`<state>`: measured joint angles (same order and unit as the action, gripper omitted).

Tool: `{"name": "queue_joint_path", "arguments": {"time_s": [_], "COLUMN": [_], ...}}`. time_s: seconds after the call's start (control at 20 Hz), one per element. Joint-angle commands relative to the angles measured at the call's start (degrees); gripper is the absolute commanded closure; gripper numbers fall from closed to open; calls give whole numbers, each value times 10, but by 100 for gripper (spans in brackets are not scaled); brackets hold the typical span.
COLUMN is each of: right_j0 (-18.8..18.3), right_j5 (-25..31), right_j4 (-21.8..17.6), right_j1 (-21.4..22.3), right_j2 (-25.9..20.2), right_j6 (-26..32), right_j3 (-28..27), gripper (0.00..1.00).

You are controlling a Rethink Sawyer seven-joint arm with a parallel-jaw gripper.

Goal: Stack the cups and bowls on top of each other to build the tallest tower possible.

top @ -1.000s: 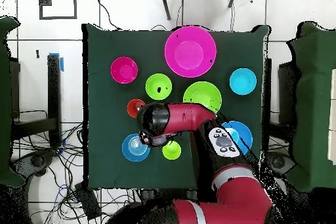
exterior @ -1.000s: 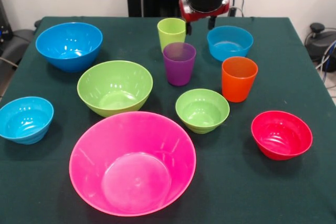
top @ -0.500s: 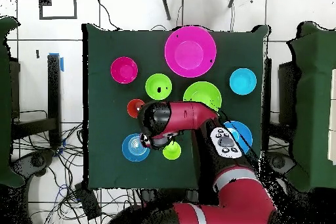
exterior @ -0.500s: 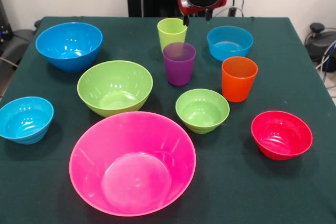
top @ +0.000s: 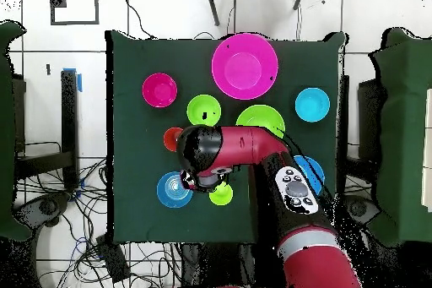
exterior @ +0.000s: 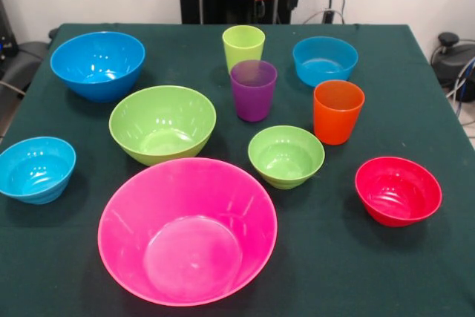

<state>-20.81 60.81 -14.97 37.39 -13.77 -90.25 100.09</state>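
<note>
Cups (exterior: 253, 90) and bowls (exterior: 188, 229) sit separate on table (exterior: 371, 272)

Bright, even room light from above; soft short shadows under each item on the dark green tablecloth (exterior: 415, 272), none hard; pale glare patches on the glossy insides of the huge pink bowl (exterior: 187, 231), large green bowl (exterior: 162, 123) and large blue bowl (exterior: 97, 64); small red bowl (exterior: 398, 190) shows specular streaks; front view reasonably crisp near and mid, slightly softer at far edge; overhead view flat-lit, colours saturated, detail coarse.
</note>
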Motion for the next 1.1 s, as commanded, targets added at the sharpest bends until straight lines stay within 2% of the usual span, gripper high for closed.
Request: {"name": "queue_joint_path", "arguments": {"time_s": [0.05,0.35,1.1], "right_j0": [-7,-11,-21], "right_j5": [12,-20,-61], "right_j4": [9,4,-14], "right_j1": [-6,-23,-59], "right_j2": [-35,-36,-41], "right_j6": [1,3,16], "right_j3": [-13,-11,-27], "gripper": [0,0,0]}}
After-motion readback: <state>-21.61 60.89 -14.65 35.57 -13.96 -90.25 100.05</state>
